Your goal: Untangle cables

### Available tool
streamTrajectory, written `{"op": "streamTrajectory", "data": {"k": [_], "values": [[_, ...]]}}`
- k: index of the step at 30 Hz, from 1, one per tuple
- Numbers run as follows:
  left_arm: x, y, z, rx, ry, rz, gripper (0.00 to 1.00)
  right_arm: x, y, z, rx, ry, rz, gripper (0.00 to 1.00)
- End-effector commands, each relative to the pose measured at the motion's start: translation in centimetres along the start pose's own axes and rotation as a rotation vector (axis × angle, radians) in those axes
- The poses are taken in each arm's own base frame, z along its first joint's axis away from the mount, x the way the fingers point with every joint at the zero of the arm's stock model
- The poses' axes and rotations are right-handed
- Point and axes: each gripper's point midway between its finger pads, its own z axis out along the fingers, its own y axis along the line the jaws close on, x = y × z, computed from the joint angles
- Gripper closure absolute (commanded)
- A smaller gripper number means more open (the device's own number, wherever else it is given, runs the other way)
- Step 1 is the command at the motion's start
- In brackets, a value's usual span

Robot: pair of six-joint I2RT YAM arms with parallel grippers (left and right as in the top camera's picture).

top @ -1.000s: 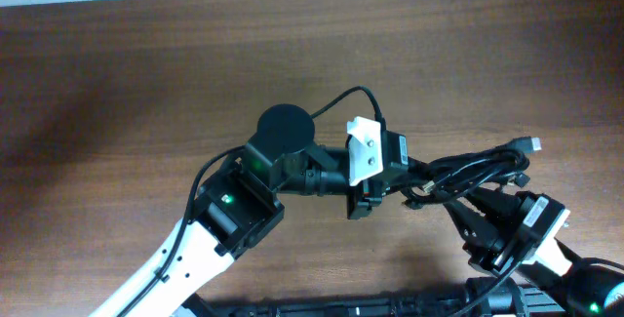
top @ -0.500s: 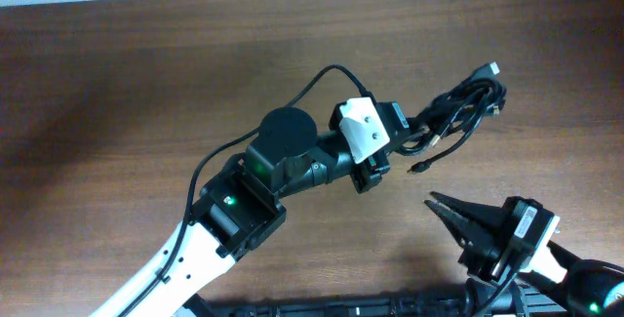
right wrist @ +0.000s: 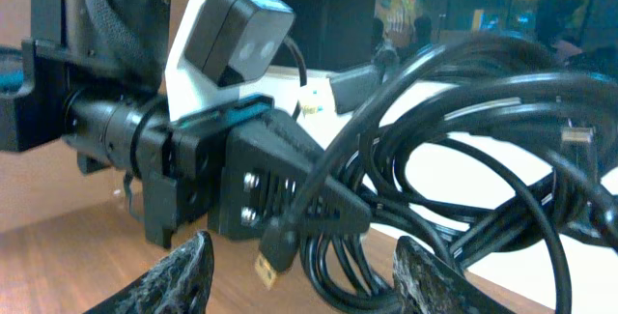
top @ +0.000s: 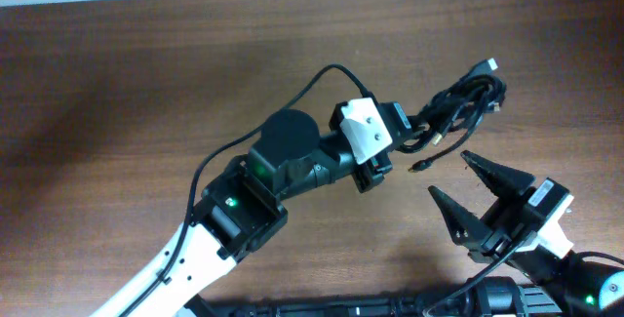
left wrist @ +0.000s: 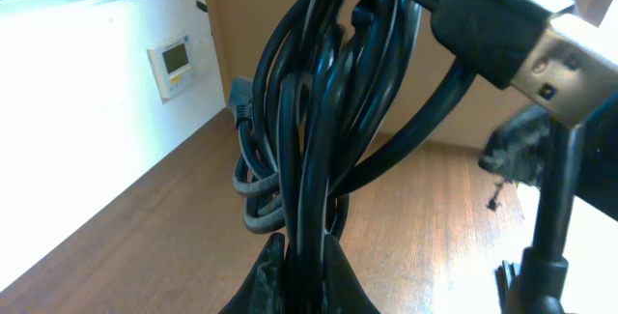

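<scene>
Left hand (top: 405, 134) clamped tight on a tangled bundle of black cables (top: 466, 100), lifted above the wooden surface (top: 136, 63). Right hand (top: 448, 174) spread wide, near the bundle, not touching it.

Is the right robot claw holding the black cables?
No, the right gripper has its jaws open and apart from the cables, which the left gripper clamps.

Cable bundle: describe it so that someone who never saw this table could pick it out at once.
On the brown wooden table, follow the white-and-black left arm to its claw, shut on a bundle of thin black looped cords. Unlike the single thicker wire arching over that arm, it is a knot of many loops with a silver-tipped plug at its far end.
</scene>
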Motion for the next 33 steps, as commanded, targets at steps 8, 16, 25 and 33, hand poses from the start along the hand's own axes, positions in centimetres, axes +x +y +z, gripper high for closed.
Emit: {"op": "streamTrajectory", "data": {"k": [8,16,25,33], "values": [[-0.7,-0.9,0.8,-0.073,-0.003,0.071,1.00,-1.0,0.1,-0.1,0.002,-0.029,0.053,0.56],[-0.4,-2.6,1.1,-0.020,0.009,0.082,1.00,-1.4,-2.5,-0.3,0.153,-0.059,0.055,0.72],[-0.6,-5.1,1.4,0.043,0.001,0.172,1.00,-1.4,-2.8,-0.4,0.171,-0.061,0.056,0.67],[-0.3,-4.9,1.5,0.008,0.018,0.201,1.00,-1.4,-2.7,-0.3,0.164,-0.059,0.057,0.96]]}}
